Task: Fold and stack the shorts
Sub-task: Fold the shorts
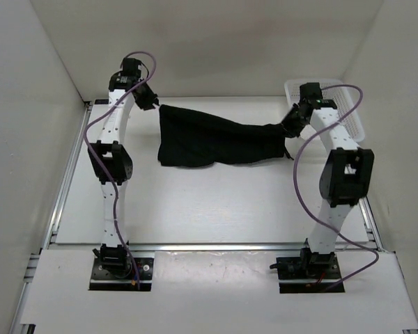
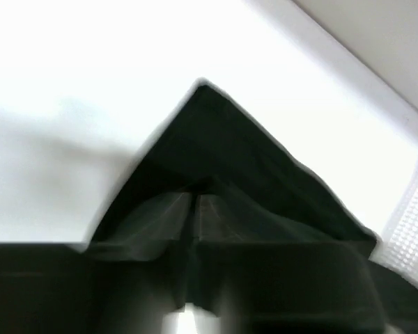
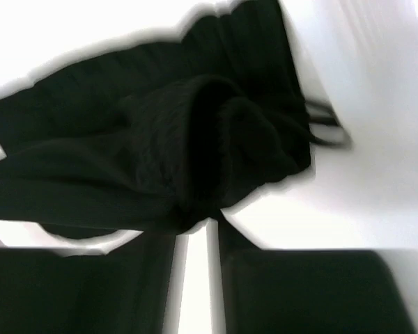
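Left gripper (image 2: 194, 212), jaws nearly together, is pinching a corner of the shorts (image 1: 216, 142). Right gripper (image 3: 207, 229) shows a sliver of gap with cloth bunched at its tips, so I can't tell if it truly grips. The shorts stretch between them over the far table (image 1: 195, 209), with the white basket (image 1: 345, 111) just beside the right gripper. This looks like the spreading step. Next calls for laying them flat, both ends lowered evenly, before any fold.

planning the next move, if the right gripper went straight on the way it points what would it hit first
The shorts: the black fabric is bunched right at the tips of the right gripper's fingers and fills the way ahead. Beyond it only the white table shows, though depth is hard to judge.
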`<state>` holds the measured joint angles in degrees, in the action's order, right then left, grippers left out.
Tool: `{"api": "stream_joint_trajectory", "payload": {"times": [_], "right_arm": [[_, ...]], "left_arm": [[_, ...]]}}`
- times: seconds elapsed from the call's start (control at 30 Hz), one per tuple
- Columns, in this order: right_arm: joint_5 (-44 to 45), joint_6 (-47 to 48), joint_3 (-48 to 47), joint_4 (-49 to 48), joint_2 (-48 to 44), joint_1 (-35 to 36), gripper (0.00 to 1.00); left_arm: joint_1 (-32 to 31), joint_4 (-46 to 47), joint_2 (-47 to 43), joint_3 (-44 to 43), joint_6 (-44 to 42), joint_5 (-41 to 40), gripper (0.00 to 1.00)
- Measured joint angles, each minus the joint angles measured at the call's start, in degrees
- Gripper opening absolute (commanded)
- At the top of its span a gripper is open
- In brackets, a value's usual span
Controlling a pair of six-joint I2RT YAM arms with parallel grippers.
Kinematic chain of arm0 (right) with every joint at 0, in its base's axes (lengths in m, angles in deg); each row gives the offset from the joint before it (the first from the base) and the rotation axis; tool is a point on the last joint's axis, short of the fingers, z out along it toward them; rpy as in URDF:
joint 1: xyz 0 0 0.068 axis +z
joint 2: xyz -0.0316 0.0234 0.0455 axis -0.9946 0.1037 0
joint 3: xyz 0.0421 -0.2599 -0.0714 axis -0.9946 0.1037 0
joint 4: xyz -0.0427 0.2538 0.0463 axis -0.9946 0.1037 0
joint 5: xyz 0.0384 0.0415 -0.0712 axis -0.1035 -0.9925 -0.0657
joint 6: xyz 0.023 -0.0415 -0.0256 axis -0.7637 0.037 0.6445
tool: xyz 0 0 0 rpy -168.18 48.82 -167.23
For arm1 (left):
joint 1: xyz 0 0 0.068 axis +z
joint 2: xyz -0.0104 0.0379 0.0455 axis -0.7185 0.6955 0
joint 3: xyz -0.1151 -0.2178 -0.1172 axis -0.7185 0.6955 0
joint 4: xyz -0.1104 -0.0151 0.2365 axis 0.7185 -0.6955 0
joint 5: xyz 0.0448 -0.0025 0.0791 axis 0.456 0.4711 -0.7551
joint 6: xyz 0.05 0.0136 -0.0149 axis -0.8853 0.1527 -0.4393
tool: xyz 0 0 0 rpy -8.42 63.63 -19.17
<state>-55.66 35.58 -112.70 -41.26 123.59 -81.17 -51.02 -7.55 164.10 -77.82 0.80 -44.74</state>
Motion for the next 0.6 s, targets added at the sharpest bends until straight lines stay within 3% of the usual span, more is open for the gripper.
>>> {"api": "stream_joint_trajectory", "payload": {"times": [0.03,0.07,0.1,0.2,0.33,0.37,0.4,0.43,0.5,0.6], "right_arm": [[0.26,-0.35,-3.98,0.07,3.32,0.11,0.73],[0.48,-0.92,-7.26,-0.61,5.99,0.15,0.86],[0.76,-0.79,-10.62,-1.27,8.66,0.35,0.96],[2.56,-0.09,-15.23,-2.43,12.11,1.42,1.0],[5.53,1.16,-10.99,-4.2,9.09,4.39,0.98],[5.88,1.42,-7.72,-5.09,7.13,5.14,0.96],[6.01,1.6,-4.26,-5.25,4.98,5.95,0.86],[6.03,1.81,-0.9,-5.33,3.06,6.64,0.84],[5.81,1.57,5.62,-6.19,-0.52,7.3,0.82],[3.87,0.66,15.04,-7.19,-4.76,6.62,0.85]], "left_arm": [[0.72,1.77,2.14,-0.85,-0.35,0.81,0.66],[1.46,2.95,4.79,-2.75,-0.42,1.44,0.93],[2.12,3.91,7.54,-5.16,-0.5,2.34,1.0],[4.0,6.99,12.74,-7.39,-0.55,3.78,1.0],[5.25,7.72,10.01,-1.11,-3.04,3.54,1.0],[5.25,7.89,8.0,1.49,-3.87,3.37,1.0],[5.2,8.33,5.46,4.68,-4.72,3.34,1.0],[5.07,8.7,2.12,8.76,-5.64,3.26,0.99],[4.72,8.44,-4.0,15.17,-6.91,3.28,0.83],[3.96,8.37,-13.6,25.92,-8.48,3.63,0.81]]}}
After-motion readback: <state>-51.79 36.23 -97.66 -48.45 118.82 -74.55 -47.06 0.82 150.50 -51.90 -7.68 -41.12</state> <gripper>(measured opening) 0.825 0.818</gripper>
